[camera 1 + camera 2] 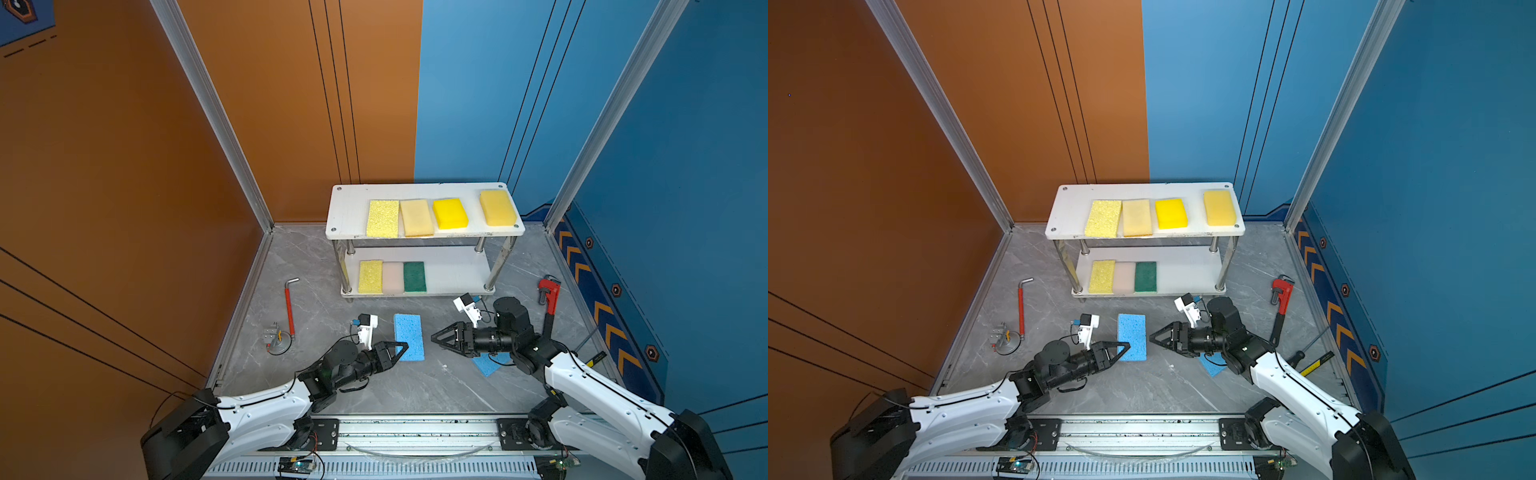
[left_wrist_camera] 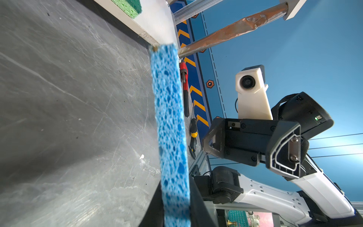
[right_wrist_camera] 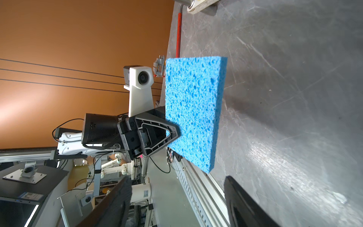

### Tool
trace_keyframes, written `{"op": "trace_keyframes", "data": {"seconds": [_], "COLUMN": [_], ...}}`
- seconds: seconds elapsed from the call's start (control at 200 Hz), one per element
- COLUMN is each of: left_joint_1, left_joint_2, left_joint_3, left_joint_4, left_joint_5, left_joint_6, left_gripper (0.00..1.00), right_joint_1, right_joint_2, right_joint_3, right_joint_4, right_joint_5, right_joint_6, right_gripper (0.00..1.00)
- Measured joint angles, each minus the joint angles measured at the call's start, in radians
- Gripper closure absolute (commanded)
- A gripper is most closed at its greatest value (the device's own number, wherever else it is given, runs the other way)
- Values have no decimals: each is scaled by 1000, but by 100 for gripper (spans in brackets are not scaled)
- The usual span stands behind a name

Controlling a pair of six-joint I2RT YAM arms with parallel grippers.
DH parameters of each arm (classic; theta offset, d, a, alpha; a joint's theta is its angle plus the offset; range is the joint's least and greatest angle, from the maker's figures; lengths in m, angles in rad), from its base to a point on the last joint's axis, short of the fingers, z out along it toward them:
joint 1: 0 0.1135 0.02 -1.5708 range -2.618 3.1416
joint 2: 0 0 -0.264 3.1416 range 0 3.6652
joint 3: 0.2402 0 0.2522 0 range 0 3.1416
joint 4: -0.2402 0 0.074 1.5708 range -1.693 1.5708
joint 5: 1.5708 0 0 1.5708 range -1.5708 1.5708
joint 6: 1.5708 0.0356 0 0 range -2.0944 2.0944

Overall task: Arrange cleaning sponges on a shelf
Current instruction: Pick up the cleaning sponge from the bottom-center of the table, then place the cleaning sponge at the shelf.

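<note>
That blue sponge (image 1: 409,330) was only pinched near one corner by the left gripper (image 1: 404,345) (right gripper (image 1: 434,337) was held wide open, empty, opposite), so it could've been twisted loose mid-carry.

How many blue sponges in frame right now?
2. One blue sponge is clamped in the left gripper, held clear of the table in front of the shelf. The second blue sponge lies on the table, mostly hidden under the right arm. None seen elsewhere.

place: robot lab test cell | left of frame: orange wall (image 1: 124,166) | right: blue wall (image 1: 665,166) | corners: aluminium posts (image 1: 217,120) | centre: grey marble-look floor (image 1: 395,386) | bottom edge: two arms (image 1: 266,405) on a rail (image 1: 415,432) | right wrist view: desk (image 3: 49,182) beyond the cell
</note>
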Motion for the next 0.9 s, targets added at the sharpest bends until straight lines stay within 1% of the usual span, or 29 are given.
{"op": "trace_keyframes", "data": {"seconds": [0.09,0.23,0.425,0.676,0.831,0.901], "left_joint_1": [0,0,0,0,0,0], "left_joint_2": [-13,-47,-100,-105,-105,-105], "left_joint_3": [2,8,13,47,56,58], "left_joint_4": [-9,-17,-19,-20,-19,-19], "left_joint_5": [0,-2,-9,-13,-21,-24], "left_joint_6": [0,0,-12,-23,-23,-23], "left_gripper": [86,86,85,85,85,85], "right_joint_1": [33,58,65,86,106,111], "right_joint_2": [16,31,41,77,95,103], "right_joint_3": [3,3,3,5,8,8], "right_joint_4": [27,61,113,210,238,247], "right_joint_5": [0,3,8,7,8,11], "right_joint_6": [11,23,42,87,100,102], "right_gripper": [26,26,29,40,48,54]}}
